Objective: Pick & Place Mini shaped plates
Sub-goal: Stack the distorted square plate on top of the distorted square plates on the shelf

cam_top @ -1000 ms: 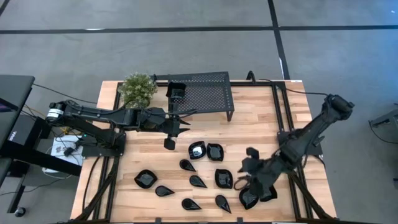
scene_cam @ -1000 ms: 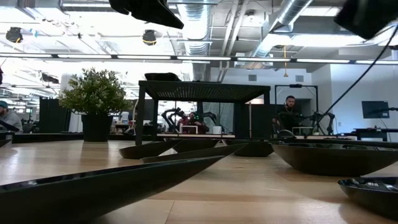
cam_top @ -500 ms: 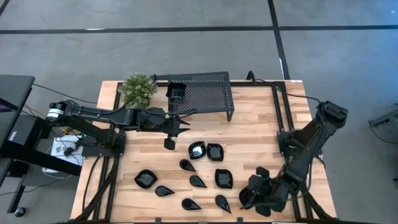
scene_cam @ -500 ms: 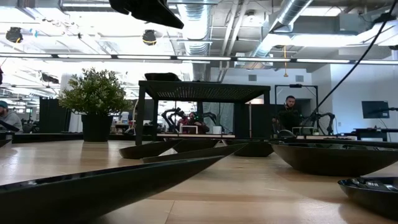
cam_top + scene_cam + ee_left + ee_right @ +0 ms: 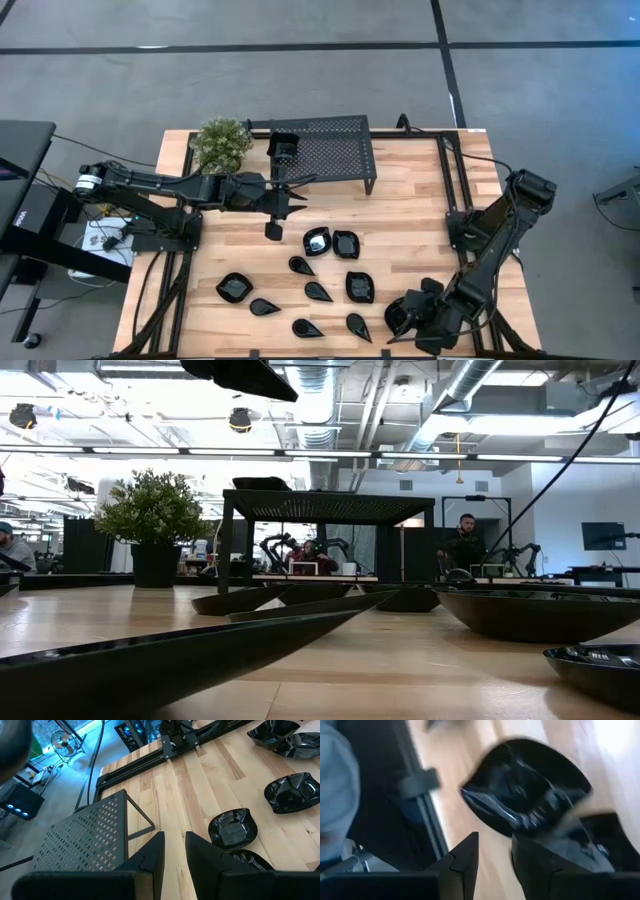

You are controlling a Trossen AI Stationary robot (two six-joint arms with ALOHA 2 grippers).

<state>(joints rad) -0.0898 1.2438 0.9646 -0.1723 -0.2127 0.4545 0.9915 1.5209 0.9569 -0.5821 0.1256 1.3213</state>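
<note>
Several glossy black mini plates (image 5: 318, 291) lie scattered, rim up, on the near half of the wooden table; in the low view one (image 5: 150, 660) fills the foreground. My right gripper (image 5: 404, 322) hangs low at the near right corner. Its fingers are a narrow gap apart (image 5: 495, 842), and in the blurred right wrist view they point at a roundish plate (image 5: 525, 790) and touch nothing I can see. My left gripper (image 5: 283, 200) hovers between the stand and the plates, fingers nearly together (image 5: 175, 840), holding nothing.
A black perforated metal stand (image 5: 325, 145) sits at the far middle of the table with a dark object (image 5: 283, 148) on its left end. A potted plant (image 5: 221, 143) stands at its left. Black rails (image 5: 455, 190) run along the table's right side. Bare wood lies between the stand and the plates.
My right arm has swung toward the table's near edge, carrying its gripper from beside the middle plates to the plates at the near right corner. The plates have not moved.
</note>
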